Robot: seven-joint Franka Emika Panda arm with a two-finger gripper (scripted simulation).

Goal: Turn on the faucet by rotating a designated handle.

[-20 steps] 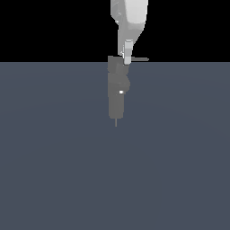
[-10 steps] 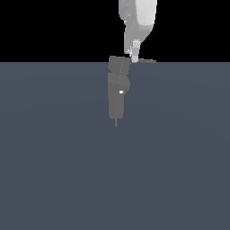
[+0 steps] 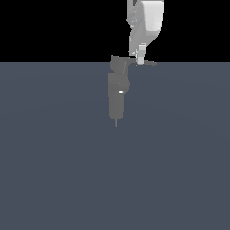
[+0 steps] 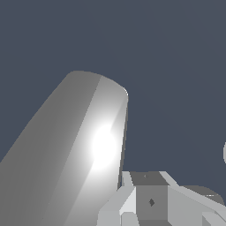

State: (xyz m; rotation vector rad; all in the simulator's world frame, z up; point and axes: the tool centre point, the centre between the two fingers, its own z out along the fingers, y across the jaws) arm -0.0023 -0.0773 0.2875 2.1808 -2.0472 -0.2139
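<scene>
The white gripper (image 3: pixel 140 60) meets the handle (image 3: pixel 147 63), a thin grey lever pointing to 3 o'clock from the top cap of the faucet (image 3: pixel 117 92), at centre in the exterior view. Whether its jaws are parted cannot be told. Rotation appears barely begun; most remains.

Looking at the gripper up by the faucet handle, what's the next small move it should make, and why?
Probably a short sideways push against the handle to keep it rotating. In the exterior view the gripper sits low on the thin lever, partway out from the faucet cap, apparently at or touching it. Whether contact exists, and which direction, cannot be told, so push gently.
</scene>
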